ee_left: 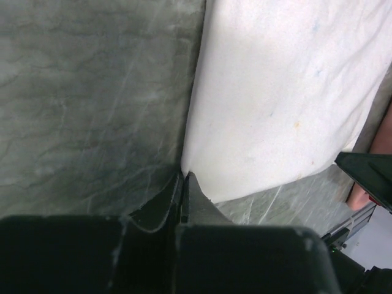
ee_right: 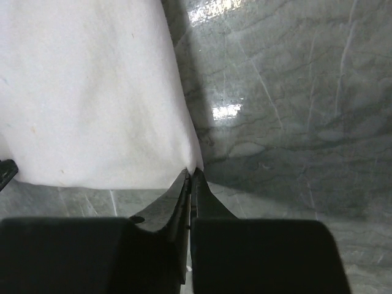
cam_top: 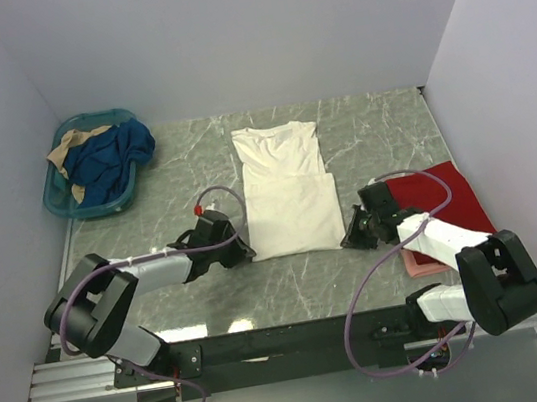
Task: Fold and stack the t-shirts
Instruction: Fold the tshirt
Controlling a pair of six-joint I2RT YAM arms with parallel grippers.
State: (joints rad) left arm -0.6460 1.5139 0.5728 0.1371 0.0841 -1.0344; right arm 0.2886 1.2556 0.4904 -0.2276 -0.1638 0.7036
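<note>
Readable text: none | Labels, brands: none legible on white shirt (cam_top: 288, 190), red shirt (cam_top: 445, 197) or basket (cam_top: 98, 210) | Numbers, signs: none legible in any of the three views

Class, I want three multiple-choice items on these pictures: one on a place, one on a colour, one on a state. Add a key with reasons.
1. Where in the top view is the teal basket?
A) near right
B) far left
C) centre

2. What colour is the t-shirt furthest right?
A) green
B) yellow
C) red

3. How do the left gripper and right gripper stand?
A) shut, each at a near corner of the cream-white t-shirt
B) wide open in the air
C) shut on the basket

Key:
B, it sits in the far left corner.
C, its cloth is plainly red.
A, each wrist view shows closed fingers at a white corner.
</note>
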